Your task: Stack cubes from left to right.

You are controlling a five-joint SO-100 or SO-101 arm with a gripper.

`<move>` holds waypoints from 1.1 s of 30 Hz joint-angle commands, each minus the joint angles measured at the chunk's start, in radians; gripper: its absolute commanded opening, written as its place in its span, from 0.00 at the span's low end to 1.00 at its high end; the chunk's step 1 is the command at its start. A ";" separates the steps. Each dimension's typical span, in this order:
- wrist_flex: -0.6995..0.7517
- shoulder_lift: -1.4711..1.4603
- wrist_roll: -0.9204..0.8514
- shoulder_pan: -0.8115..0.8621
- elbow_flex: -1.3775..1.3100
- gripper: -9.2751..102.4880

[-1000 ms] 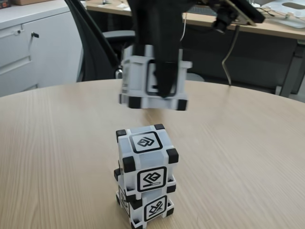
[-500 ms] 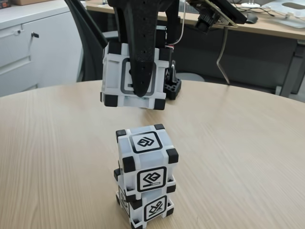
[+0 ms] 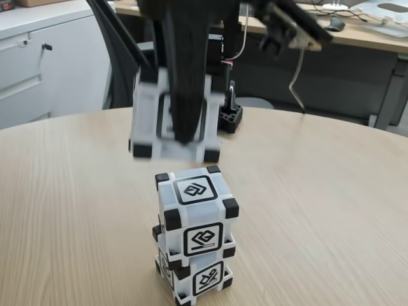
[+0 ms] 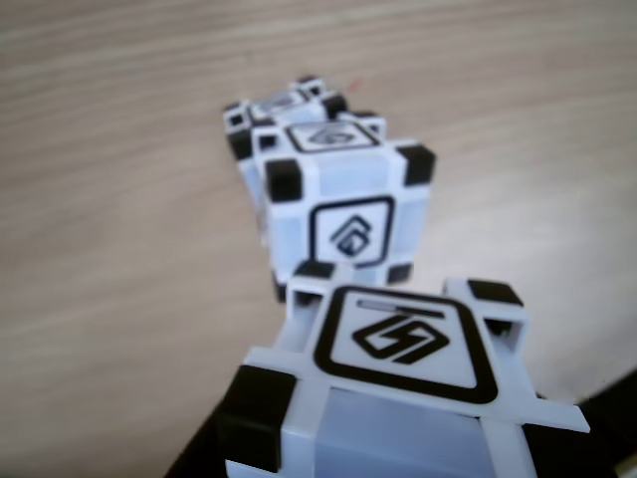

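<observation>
I see no words on the cubes, just black line signs in black square frames on their faces.

In the fixed view my hand (image 3: pixel 182 137) hangs in the upper middle of the frame. It is clenched on one cube (image 3: pixel 172 121), with a dark finger (image 3: pixel 185 89) running down the cube's front face. This held cube is up in the air and looks blurry. It touches nothing below it.

Lower in the middle of the frame stands a stack of two cubes on the wooden table (image 3: pixel 319 204). The top cube of the stack (image 3: pixel 194 213) sits on the bottom cube (image 3: pixel 197 277). The held cube is above the stack and a little to the left of it, with a gap between them.

In the other view the held cube (image 4: pixel 398 398) is at the bottom of the frame, close and big. The top cube of the stack (image 4: pixel 333 204) is in the middle, and part of the bottom cube (image 4: pixel 274 105) peeks out above it.
</observation>
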 commanded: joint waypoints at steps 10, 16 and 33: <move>-0.017 0.006 0.052 -0.012 -0.041 0.08; -0.017 0.006 0.094 -0.014 -0.032 0.08; -0.005 0.005 0.184 -0.098 -0.029 0.08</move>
